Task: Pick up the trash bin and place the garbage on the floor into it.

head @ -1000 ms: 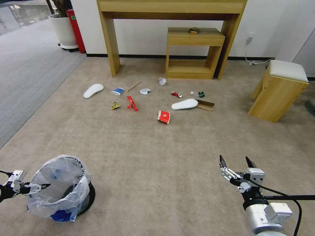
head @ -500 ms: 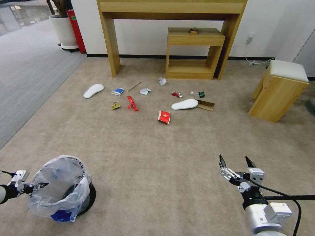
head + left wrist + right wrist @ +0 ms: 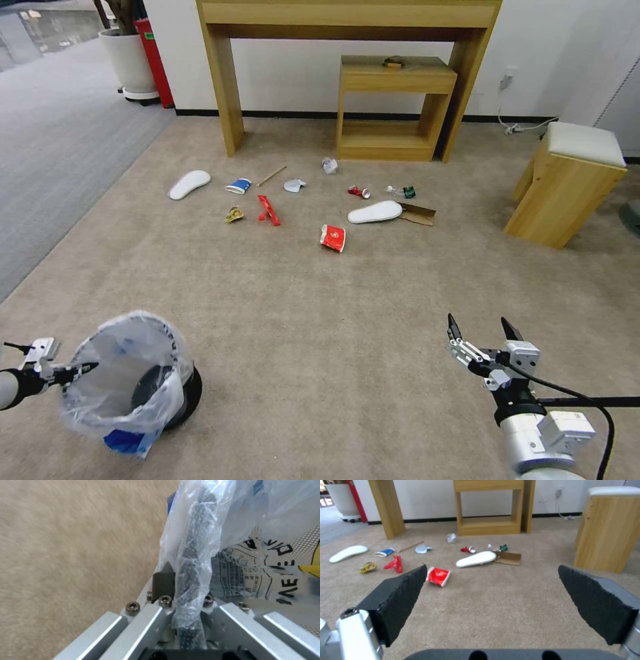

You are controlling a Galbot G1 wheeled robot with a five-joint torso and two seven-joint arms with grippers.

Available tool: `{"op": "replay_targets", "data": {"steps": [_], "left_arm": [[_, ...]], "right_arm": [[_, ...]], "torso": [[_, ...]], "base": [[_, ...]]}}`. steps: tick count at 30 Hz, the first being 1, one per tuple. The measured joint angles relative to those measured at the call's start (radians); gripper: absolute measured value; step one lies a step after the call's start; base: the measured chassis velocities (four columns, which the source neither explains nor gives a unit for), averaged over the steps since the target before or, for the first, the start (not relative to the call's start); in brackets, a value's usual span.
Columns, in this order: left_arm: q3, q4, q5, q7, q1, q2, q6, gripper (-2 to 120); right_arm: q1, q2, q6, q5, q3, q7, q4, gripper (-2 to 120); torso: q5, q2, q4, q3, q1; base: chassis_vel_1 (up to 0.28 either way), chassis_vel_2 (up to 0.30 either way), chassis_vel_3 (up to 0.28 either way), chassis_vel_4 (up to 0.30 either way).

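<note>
- Since a second ago the trash bin (image 3: pixel 143 390) has tipped and shifted a little right and slightly up in the head view, its bagged rim now leaning over, while the left gripper (image 3: pixel 79 368) has closed and risen a little.
- The left gripper sits at the lower left of the head view, its jaws pinched on the bin's rim; in the left wrist view the black mesh rim, wrapped in clear plastic bag (image 3: pixel 200 530), runs between the fingers (image 3: pixel 163 585).
- The right gripper (image 3: pixel 485 333) hangs at the lower right of the head view, jaws spread wide and holding nothing.
- The garbage lies in the upper middle of the head view on the beige floor (image 3: pixel 320 320), well apart from the bin: a white insole (image 3: pixel 189 184), a blue cup (image 3: pixel 239 186), a red wrapper (image 3: pixel 269 210), a red cup (image 3: pixel 333 237), a second insole (image 3: pixel 375 212) touching a cardboard piece (image 3: pixel 419 214), and a crushed can (image 3: pixel 359 192).
</note>
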Motion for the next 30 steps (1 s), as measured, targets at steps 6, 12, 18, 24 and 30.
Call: {"op": "replay_targets", "data": {"steps": [6, 12, 18, 24, 30], "left_arm": [[-0.219, -0.223, -0.073, -0.153, 0.222, -0.081, 0.0, 0], [-0.363, -0.331, -0.072, -0.163, 0.387, -0.2, 0.0, 0], [-0.386, -0.41, -0.134, -0.22, 0.429, -0.295, -0.002, 0], [-0.358, -0.471, -0.173, -0.284, 0.459, -0.37, -0.002, 0], [-0.312, -0.545, -0.25, -0.417, 0.45, -0.469, -0.002, 0]], "right_arm": [[0.003, 0.001, -0.007, 0.002, 0.011, 0.003, 0.005, 100], [0.005, 0.007, -0.011, -0.001, 0.012, 0.003, 0.006, 100], [0.003, 0.017, -0.028, -0.016, 0.016, 0.014, 0.011, 100], [0.019, 0.012, -0.046, -0.03, 0.004, 0.018, 0.018, 100], [0.013, 0.019, -0.048, -0.04, 0.009, 0.02, 0.038, 100]], "torso": [[0.0004, 0.0, -0.0001, 0.0, 0.0], [0.0003, 0.0, 0.0007, 0.0, 0.0], [0.0001, 0.0, -0.0007, 0.0, 0.0], [0.0005, 0.0, 0.0008, 0.0, 0.0], [0.0005, 0.0, 0.0002, 0.0, 0.0]], "base": [[0.0, 0.0, 0.0, 0.0], [0.0, 0.0, 0.0, 0.0], [0.0, 0.0, 0.0, 0.0], [0.0, 0.0, 0.0, 0.0], [0.0, 0.0, 0.0, 0.0]]}}
